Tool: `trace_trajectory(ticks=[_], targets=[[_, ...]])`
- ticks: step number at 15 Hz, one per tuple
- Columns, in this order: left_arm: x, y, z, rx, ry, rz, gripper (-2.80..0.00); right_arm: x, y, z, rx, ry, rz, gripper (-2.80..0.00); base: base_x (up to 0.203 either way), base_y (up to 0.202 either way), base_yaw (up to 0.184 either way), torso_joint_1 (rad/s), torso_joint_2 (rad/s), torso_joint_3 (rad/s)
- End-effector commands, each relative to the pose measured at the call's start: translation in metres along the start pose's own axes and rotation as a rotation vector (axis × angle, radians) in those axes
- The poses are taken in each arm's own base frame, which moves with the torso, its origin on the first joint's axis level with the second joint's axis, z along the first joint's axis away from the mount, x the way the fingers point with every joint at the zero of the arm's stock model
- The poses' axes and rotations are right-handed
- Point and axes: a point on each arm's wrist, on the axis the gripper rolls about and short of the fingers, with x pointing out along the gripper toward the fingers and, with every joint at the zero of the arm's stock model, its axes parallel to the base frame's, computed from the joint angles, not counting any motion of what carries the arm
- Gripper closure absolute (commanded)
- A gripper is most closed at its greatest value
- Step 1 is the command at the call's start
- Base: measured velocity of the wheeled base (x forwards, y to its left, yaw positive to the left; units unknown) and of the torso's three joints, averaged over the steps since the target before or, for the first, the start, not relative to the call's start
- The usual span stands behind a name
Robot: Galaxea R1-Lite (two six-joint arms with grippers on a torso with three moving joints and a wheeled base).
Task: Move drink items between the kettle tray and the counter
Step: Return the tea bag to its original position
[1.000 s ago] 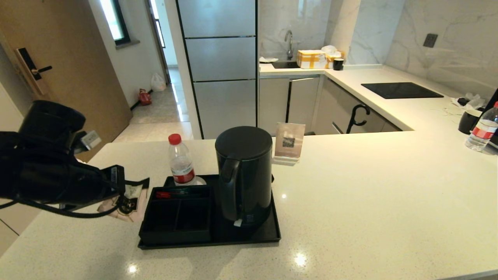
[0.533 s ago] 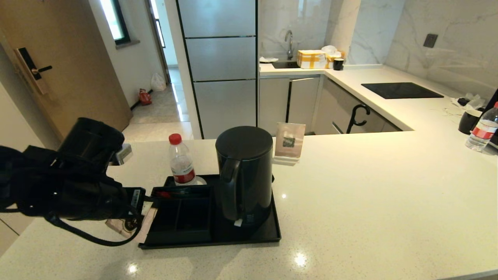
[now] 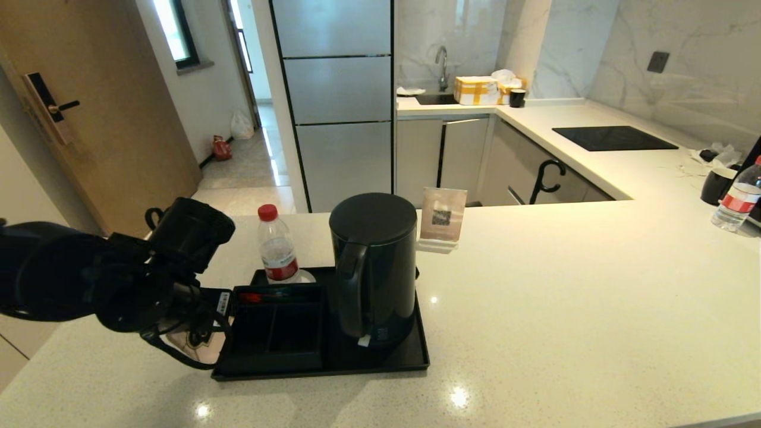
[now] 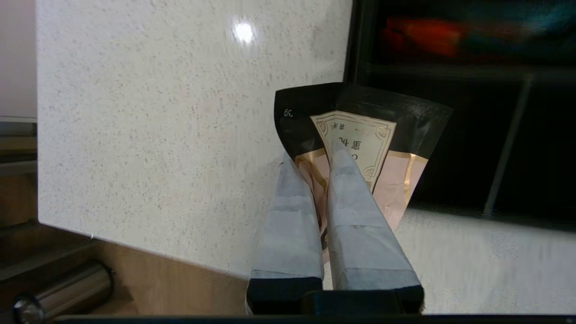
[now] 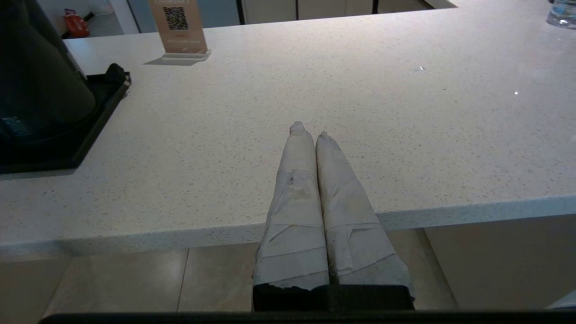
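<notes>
My left gripper [image 4: 310,153] is shut on the pale-pink tea sachet [image 4: 369,135] with its black band, holding it a little above the counter [image 3: 565,285]. The sachet [image 3: 193,343] hangs at the left edge of the kettle tray [image 3: 380,359], and its black end reaches over the compartment box [image 3: 276,333]. The tall black kettle [image 3: 373,267] stands upright on the tray's right half. My right gripper [image 5: 307,130] is shut with nothing in it and stays over the counter's near edge, out of the head view.
A clear water bottle [image 3: 276,249] with a red cap stands at the tray's back left corner. A QR card stand [image 3: 442,217] sits behind the kettle. Far right are another bottle [image 3: 737,199] and a black mug [image 3: 716,184]. The counter's left edge is close under my left arm.
My left arm has turned and come down a little, with the sachet still at the tray's left edge. The right gripper and the kettle have not moved.
</notes>
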Motion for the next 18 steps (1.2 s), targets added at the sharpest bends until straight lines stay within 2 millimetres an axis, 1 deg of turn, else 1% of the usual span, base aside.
trace_trajectory(ticks=[1, 2, 3, 6, 8, 9, 10, 11, 15, 16, 18], targets=[[0.021, -0.014, 0.002, 0.003, 0.001, 0.04, 0.0, 0.0, 0.0, 0.0, 0.0, 0.002, 0.0, 0.0, 0.0, 0.0, 0.0, 0.0, 0.0, 0.0], [0.033, -0.023, 0.004, -0.01, 0.001, 0.054, 0.0, 0.0, 0.0, 0.0, 0.0, 0.002, 0.0, 0.0, 0.0, 0.0, 0.0, 0.0, 0.0, 0.0], [0.04, -0.033, 0.006, -0.021, -0.023, 0.05, 0.0, 0.0, 0.0, 0.0, 0.0, 0.002, 0.0, 0.0, 0.0, 0.0, 0.0, 0.0, 0.0, 0.0], [0.052, -0.055, 0.01, -0.007, -0.069, 0.062, 0.0, 0.0, 0.0, 0.0, 0.0, 0.002, 0.0, 0.0, 0.0, 0.0, 0.0, 0.0, 0.0, 0.0], [0.052, -0.056, 0.01, -0.007, -0.074, 0.064, 0.0, 0.0, 0.0, 0.0, 0.0, 0.002, 0.0, 0.0, 0.0, 0.0, 0.0, 0.0, 0.0, 0.0], [0.054, -0.062, 0.009, 0.003, -0.077, 0.081, 0.0, 0.0, 0.0, 0.0, 0.0, 0.002, 0.0, 0.0, 0.0, 0.0, 0.0, 0.0, 0.0, 0.0], [0.059, -0.071, 0.003, 0.03, -0.069, 0.099, 0.0, 0.0, 0.0, 0.0, 0.0, 0.002, 0.0, 0.0, 0.0, 0.0, 0.0, 0.0, 0.0, 0.0], [0.058, -0.075, 0.001, 0.037, -0.075, 0.108, 0.0, 0.0, 0.0, 0.0, 0.0, 0.002, 0.0, 0.0, 0.0, 0.0, 0.0, 0.0, 0.0, 0.0], [0.055, -0.073, -0.001, 0.039, -0.075, 0.106, 0.0, 0.0, 0.0, 0.0, 0.0, 0.001, 0.0, 0.0, 0.0, 0.0, 0.0, 0.0, 0.0, 0.0], [0.049, -0.071, -0.001, 0.035, -0.085, 0.1, 0.0, 0.0, 0.0, 0.0, 0.0, 0.001, 0.0, 0.0, 0.0, 0.0, 0.0, 0.0, 0.0, 0.0], [0.049, -0.071, -0.002, 0.036, -0.085, 0.099, 0.0, 0.0, 0.0, 0.0, 0.0, 0.001, 0.0, 0.0, 0.0, 0.0, 0.0, 0.0, 0.0, 0.0]])
